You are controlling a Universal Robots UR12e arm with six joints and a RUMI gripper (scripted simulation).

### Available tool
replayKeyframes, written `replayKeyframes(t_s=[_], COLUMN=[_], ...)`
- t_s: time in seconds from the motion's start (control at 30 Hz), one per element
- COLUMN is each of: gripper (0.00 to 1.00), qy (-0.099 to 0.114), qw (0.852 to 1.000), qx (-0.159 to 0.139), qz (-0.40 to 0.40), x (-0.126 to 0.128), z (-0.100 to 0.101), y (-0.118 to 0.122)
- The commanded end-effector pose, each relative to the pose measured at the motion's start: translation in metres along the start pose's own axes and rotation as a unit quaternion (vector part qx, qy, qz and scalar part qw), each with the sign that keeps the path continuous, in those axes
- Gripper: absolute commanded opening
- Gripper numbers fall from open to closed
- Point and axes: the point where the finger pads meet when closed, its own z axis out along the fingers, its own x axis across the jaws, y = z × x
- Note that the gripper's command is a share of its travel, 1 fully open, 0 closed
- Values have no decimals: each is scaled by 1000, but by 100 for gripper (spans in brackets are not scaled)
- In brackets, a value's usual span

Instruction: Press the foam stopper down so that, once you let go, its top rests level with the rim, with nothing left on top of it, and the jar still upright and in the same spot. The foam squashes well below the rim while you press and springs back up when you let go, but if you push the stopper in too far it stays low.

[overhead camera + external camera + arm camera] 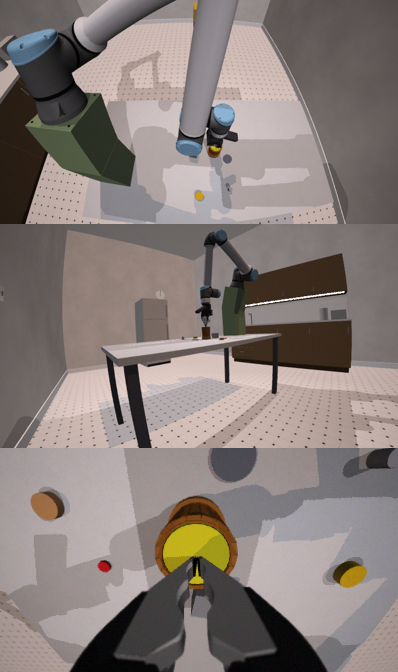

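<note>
The stopper (197, 545) fills the upright jar (196, 513); your gripper (196, 579), jaws fully closed and empty, hides its 6 o'clock edge, so contact is unclear.

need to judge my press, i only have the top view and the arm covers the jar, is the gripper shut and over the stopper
Observer: Yes. In the wrist view the dark two-jaw gripper is shut on nothing, its tips pointing down at the yellow foam stopper in the brown wooden jar.
Operator: is the jar upright
Observer: The exterior view shows the jar standing upright on the grey table, the gripper directly above it.
Operator: anything close to the jar i could bump
Observer: The wrist view shows a small red dot and a tan wooden disc on one side, a yellow disc on the other, all apart from the jar.
</note>
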Motion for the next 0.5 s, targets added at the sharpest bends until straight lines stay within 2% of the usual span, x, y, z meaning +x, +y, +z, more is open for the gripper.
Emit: replayKeyframes(t_s=[0.0, 0.47], gripper=[0, 0], qy=[-1, -1], qw=[1000, 1000], qx=[0, 0], qz=[1, 1], x=[0, 0], z=[-8, -45], y=[1, 1])
